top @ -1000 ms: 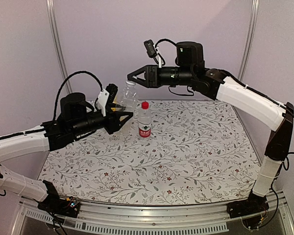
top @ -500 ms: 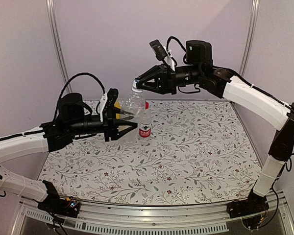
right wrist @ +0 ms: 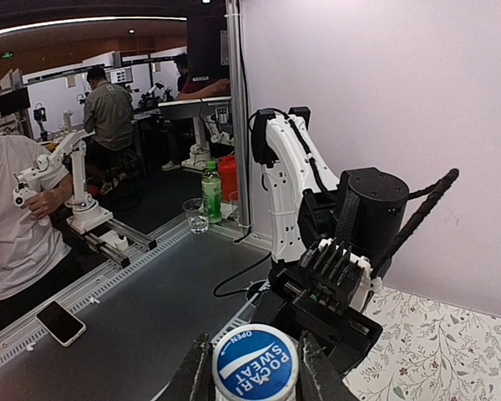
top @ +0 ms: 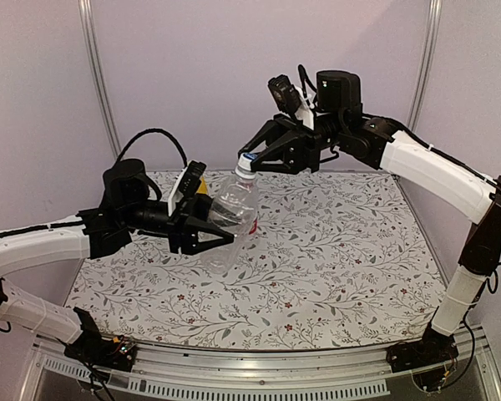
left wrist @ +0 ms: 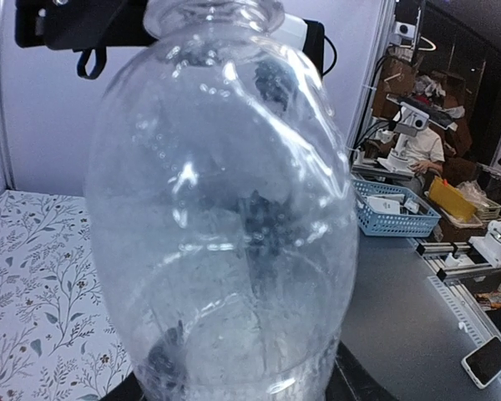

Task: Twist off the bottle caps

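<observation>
On your left, the left end effector (top: pixel 214 227) reaches in from the left side of the floral-patterned counter (top: pixel 342 251). It is clamped on the lower body of the clear unlabelled plastic bottle (top: pixel 232 207). You have that bottle lifted off the counter and tilted, with its base low and toward the near left and its neck pointing up toward the far right. In the left wrist view the bottle fills the middle of the picture, with the dark fingers showing only at the bottom edge.

Just behind the lifted bottle, a small plastic bottle with a red label (top: pixel 253 224) stands on the counter. It is mostly hidden, so you see little more than the red of the label.

At the bottle's neck sits the blue-and-white round plastic screw cap (right wrist: pixel 255 365), on the bottle and printed with lettering on top. The right end effector (top: pixel 250 158) comes in from the far right, above the counter, and is closed on this cap. In the right wrist view one black finger (right wrist: pixel 194 374) presses each side of it. Beyond the cap, that view looks straight at the left arm's black wrist (right wrist: pixel 351 251).
</observation>
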Controlling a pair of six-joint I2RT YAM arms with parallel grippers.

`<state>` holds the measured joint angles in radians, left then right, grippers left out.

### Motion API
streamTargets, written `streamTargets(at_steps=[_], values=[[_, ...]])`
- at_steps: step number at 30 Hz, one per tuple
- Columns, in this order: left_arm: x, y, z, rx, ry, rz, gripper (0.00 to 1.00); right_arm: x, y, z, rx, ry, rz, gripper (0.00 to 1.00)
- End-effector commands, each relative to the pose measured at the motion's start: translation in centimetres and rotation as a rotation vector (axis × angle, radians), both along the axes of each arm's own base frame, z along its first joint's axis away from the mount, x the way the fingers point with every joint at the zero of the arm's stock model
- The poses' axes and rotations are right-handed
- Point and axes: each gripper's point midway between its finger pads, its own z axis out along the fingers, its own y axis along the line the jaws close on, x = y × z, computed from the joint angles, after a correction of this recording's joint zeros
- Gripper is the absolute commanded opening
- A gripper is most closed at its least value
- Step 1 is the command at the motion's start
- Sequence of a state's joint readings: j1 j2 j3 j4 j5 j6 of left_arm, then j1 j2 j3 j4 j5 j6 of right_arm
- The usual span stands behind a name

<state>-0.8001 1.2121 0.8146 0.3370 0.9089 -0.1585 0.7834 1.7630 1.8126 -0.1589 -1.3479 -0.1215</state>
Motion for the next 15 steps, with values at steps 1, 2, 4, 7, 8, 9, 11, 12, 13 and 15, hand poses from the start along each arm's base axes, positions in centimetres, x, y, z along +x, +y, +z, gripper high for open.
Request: streamTargets(at_steps=[1,2,4,7,8,9,11,12,13,15], values=[[-1.9,0.4,1.7,-0.055,-0.066,-0.111,0.50,0.3,-1.2,1.4,0.043,-0.041,-0.001,0.15],[-1.9,0.3,1.7,-0.054,-0.064,-0.107,0.50,0.4,-1.2,1.5,0.044,-0.040,-0.005,0.15],[-1.4,0.3,1.8,-0.054,-0.064,-0.082,0.49,0.6,-1.1,1.4,0.035,-0.027,-0.014,0.15],[-1.1,0.3,1.7,-0.049,-0.060,-0.062,0.49,0.8,-0.9,1.1,0.025,-0.015,-0.029,0.15],[-1.0,0.3,1.7,-0.048,-0.057,-0.060,0.49,1.0,-0.8,1.0,0.023,-0.014,-0.039,0.15],[-0.9,0.3,1.7,-0.045,-0.054,-0.058,0.49,1.2,-0.7,1.0,0.021,-0.012,-0.052,0.16],[-0.8,0.2,1.6,-0.043,-0.050,-0.056,0.49,1.3,-0.6,1.0,0.020,-0.013,-0.066,0.15],[-0.8,0.2,1.6,-0.042,-0.049,-0.055,0.49,1.5,-0.5,0.9,0.019,-0.012,-0.073,0.15],[-0.8,0.1,1.5,-0.039,-0.048,-0.055,0.48,1.5,-0.5,0.9,0.019,-0.012,-0.075,0.15],[-0.7,0.1,1.4,-0.035,-0.044,-0.056,0.48,1.4,-0.6,1.1,0.022,-0.015,-0.070,0.16]])
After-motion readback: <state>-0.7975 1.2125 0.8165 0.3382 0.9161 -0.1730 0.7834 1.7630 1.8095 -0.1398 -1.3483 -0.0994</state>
